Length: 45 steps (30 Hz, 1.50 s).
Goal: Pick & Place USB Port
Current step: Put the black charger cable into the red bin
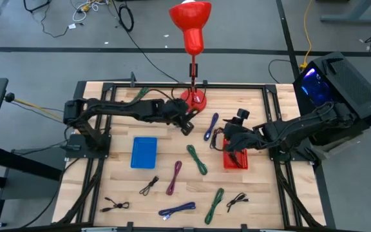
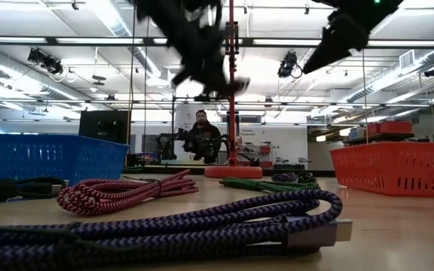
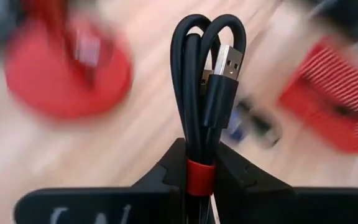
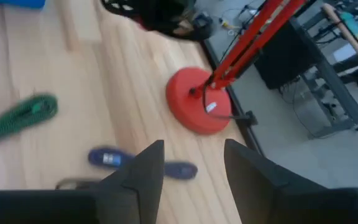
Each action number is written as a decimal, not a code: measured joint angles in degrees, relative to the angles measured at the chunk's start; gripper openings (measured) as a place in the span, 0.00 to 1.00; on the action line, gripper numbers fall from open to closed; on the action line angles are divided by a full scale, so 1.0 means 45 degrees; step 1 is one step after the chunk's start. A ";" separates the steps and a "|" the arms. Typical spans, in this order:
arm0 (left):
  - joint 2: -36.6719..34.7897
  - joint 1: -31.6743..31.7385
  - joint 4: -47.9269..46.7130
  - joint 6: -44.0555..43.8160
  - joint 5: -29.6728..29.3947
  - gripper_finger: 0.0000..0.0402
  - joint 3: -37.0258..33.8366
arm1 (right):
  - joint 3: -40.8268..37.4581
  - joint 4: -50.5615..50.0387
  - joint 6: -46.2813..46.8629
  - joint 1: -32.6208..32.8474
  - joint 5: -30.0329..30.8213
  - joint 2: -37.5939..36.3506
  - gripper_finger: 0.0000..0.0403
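Black USB cable (image 3: 207,93): coiled bundle, red band at its waist, clamped in left gripper (image 3: 201,171). Long axis runs straight out from fingers; USB-A plug at far end.

Position: raised above table, near red lamp base (image 1: 194,98), far middle of table. Red basket (image 1: 236,158) lies toward right side, near; blue basket (image 1: 143,152) lies on left side, level with red one.

Left gripper: nearly closed, pinching bundle at band.

Right gripper (image 4: 191,171): jaws apart, empty, hovering at red basket.
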 joint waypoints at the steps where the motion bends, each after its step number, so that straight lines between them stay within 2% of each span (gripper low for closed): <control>1: -0.0199 -0.0210 -0.0010 0.0529 -0.0320 0.11 0.0236 | 0.0000 0.0337 -0.0118 -0.0096 -0.0082 0.0000 0.42; 5: -0.0965 -0.0877 -0.0097 0.1786 -0.0854 0.11 0.0550 | 0.0000 0.2578 -0.1129 -0.0556 -0.1092 0.0000 0.42; 11: -0.1996 -0.1546 -0.0209 0.2517 -0.1651 0.11 0.0579 | 0.0000 0.7125 -0.3157 -0.1432 -0.4206 0.0000 0.42; 15: -0.2469 -0.1935 -0.0226 0.2992 -0.2059 0.11 0.0570 | 0.0000 0.8771 -0.3490 -0.1926 -0.5943 0.0000 0.42; 17: -0.2641 -0.2083 0.0139 0.3371 -0.2112 0.11 0.0589 | 0.0000 0.9230 -0.3583 -0.2103 -0.6374 0.0000 0.42; 22: -0.2830 -0.2365 0.0081 0.3568 -0.2091 0.11 0.0574 | -0.0003 0.9690 -0.3675 -0.2434 -0.6484 0.0012 0.42; 25: -0.2831 -0.2484 0.0201 0.3813 -0.2095 0.11 0.0579 | -0.0001 1.0303 -0.3675 -0.2642 -0.7193 0.0137 0.42; 28: -0.2826 -0.2502 0.0297 0.3868 -0.2053 0.11 0.0579 | 0.0010 1.1154 -0.3641 -0.2831 -0.7995 0.0532 0.42; 35: -0.2816 -0.2497 0.0191 0.3867 -0.1988 0.11 0.0574 | 0.0000 1.3219 -0.3865 -0.3010 -0.8375 0.2074 0.41; 38: -0.2826 -0.2497 -0.0017 0.3862 -0.2040 0.11 0.0574 | -0.0005 1.3664 -0.4209 -0.3005 -0.8405 0.2374 0.32; 41: -0.2831 -0.2488 -0.0140 0.3816 -0.2131 0.11 0.0574 | -0.0024 1.3633 -0.4419 -0.3005 -0.8416 0.2260 0.11; 42: -0.2831 -0.2493 -0.0104 0.3715 -0.2292 0.11 0.0579 | -0.0024 1.3611 -0.4544 -0.3005 -0.8400 0.2192 0.08; 45: -0.2826 -0.2468 -0.0055 0.3458 -0.2388 0.18 0.0608 | -0.0024 1.3472 -0.4631 -0.3005 -0.8416 0.1974 0.08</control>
